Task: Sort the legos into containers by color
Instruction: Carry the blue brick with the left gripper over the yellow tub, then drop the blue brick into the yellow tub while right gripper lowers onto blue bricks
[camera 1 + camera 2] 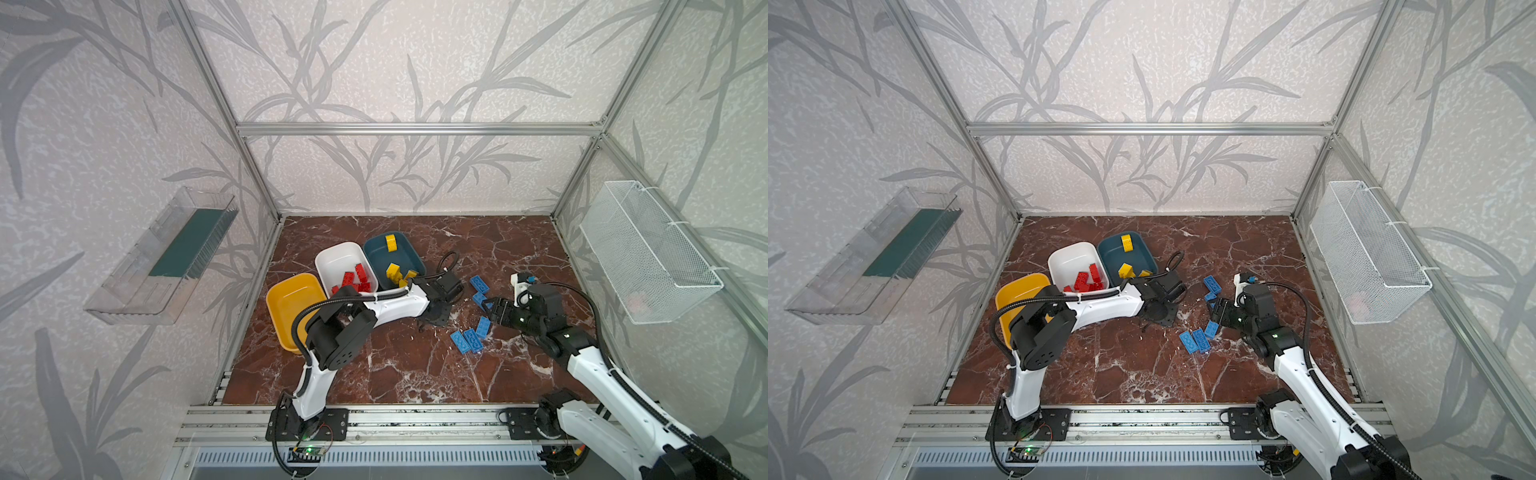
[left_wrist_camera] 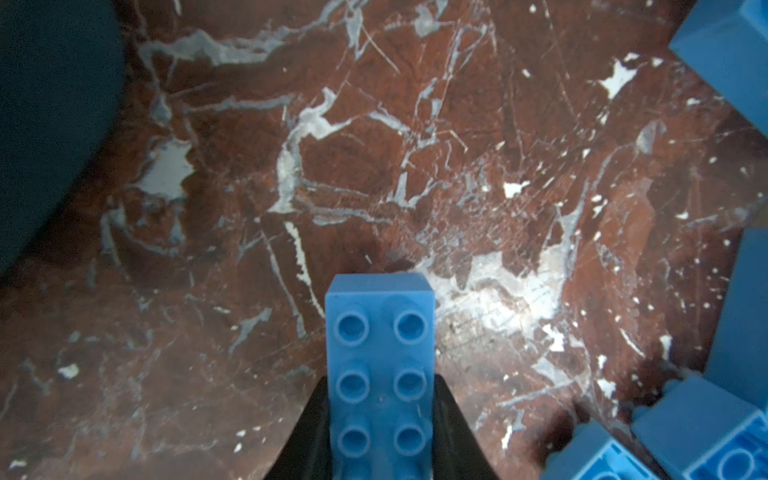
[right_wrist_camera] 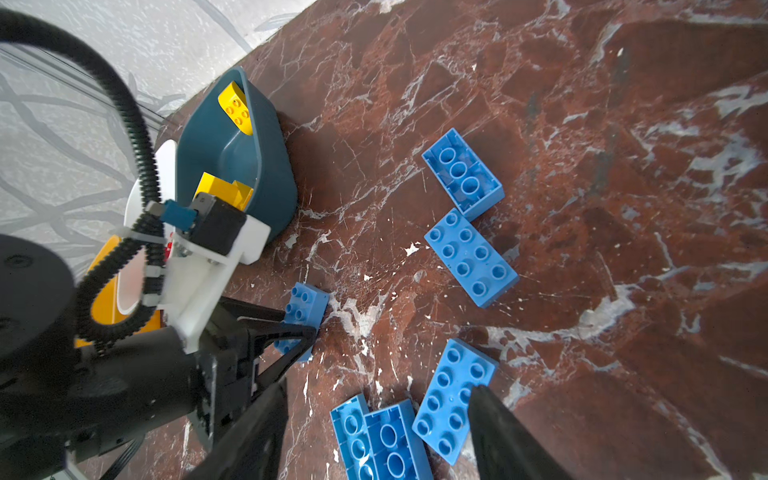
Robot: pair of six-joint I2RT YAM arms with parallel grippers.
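Closest to view, the rail carries both arm bases at the front edge of the table.

Working from the left, the yellow tub stands near the table's left edge. Just beside it is the white tub, which holds red bricks. Next comes the teal tub, close against the white one, and it holds yellow bricks.

Just right of the teal tub, the left gripper is clamped tight on one blue brick. Its fingers press the two long sides, the studs face the wrist camera, and about half the brick's length projects past the fingertips. I cannot tell whether the brick is clear of the table.

Further right, five loose blue bricks lie scattered on the table. Two of them lie side by side, studs down, nearest the front.

The right gripper hangs over this group with its jaws standing well apart and nothing held. In the wrist view, one studs-up brick lies just beside a finger.
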